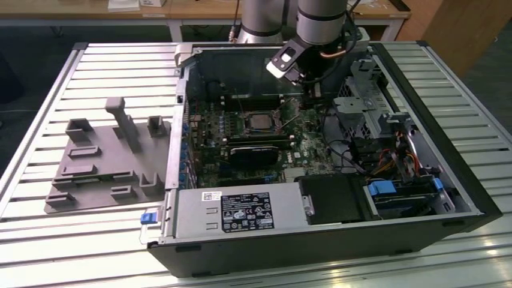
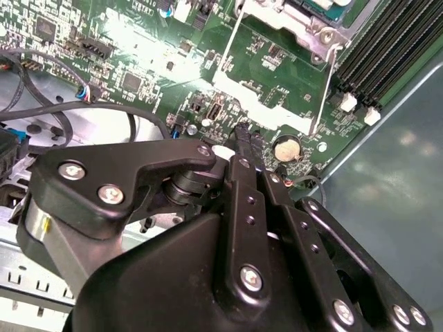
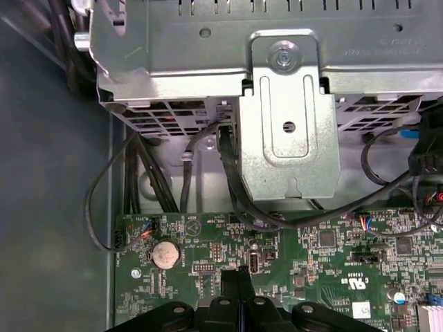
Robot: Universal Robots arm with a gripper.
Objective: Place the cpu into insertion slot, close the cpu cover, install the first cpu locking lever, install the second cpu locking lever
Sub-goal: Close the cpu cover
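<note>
In the exterior view the pale square cpu (image 1: pixel 258 120) lies in the insertion slot (image 1: pixel 241 122) in the middle of the green board. The silvery cpu cover (image 2: pixel 280 24) stands open, tilted up toward the gripper. Two thin metal locking levers (image 2: pixel 322 90) (image 2: pixel 232 41) are released; one stands up from the socket. My gripper (image 1: pixel 310 90) hangs over the board on the exterior view's right of the socket. Its black fingertips (image 2: pixel 242 135) (image 3: pixel 239 277) are shut together with nothing between them, just above a small port near a coin battery (image 3: pixel 165 254).
Black memory slots (image 2: pixel 381 55) flank the socket. A metal drive cage (image 3: pixel 284 104) with black cables stands beyond the gripper. A black heatsink block (image 1: pixel 256 153) and the power supply (image 1: pixel 236 210) sit nearer the case front. A grey fixture (image 1: pixel 104 162) lies on the table.
</note>
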